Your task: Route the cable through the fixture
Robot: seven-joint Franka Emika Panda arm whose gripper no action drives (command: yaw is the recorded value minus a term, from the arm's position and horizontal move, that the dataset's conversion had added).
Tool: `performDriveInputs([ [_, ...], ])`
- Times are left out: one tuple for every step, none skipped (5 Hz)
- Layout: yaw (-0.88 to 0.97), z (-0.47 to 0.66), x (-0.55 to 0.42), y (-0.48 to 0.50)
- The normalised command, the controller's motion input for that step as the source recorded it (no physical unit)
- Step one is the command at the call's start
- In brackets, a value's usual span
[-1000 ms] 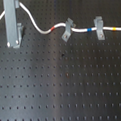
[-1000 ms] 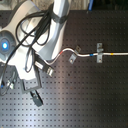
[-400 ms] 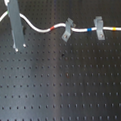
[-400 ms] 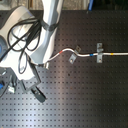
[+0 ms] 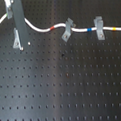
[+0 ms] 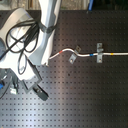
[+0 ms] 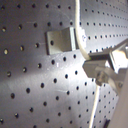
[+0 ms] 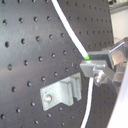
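In the first exterior view, a long thin white cable (image 5: 43,30) with red, blue and yellow bands, running across a black perforated metal table (image 5: 62,86) from the first exterior view's left edge to its right edge. Threaded through two small grey metal clip fixtures: a middle one (image 5: 68,29) beside the red band and another (image 5: 99,27) between the blue and yellow bands. Toward the first exterior view's left, a third small grey metal clip fixture (image 5: 16,39) standing on the table, the cable passing above it, not seated in its notch. Directly over it, the grey gripper (image 5: 17,15) with flat fingers, reaching down at the cable. In the second exterior view, the white robot arm (image 6: 49,20) draped in black hoses, cable rising from the middle clip toward it; gripper hidden. In the first wrist view, the third clip as a grey angle bracket bolted flat, the white cord just beside its edge, grey finger tips (image 7: 102,67) nearby. In the second wrist view, cord pinched between the finger pads (image 8: 95,67) above the bracket: claw clamped on the cable.
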Motion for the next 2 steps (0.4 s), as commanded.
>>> performDriveInputs([
  [-0.12,0.21,-0.259,0.094],
  [-0.09,0.23,-0.241,0.06],
])
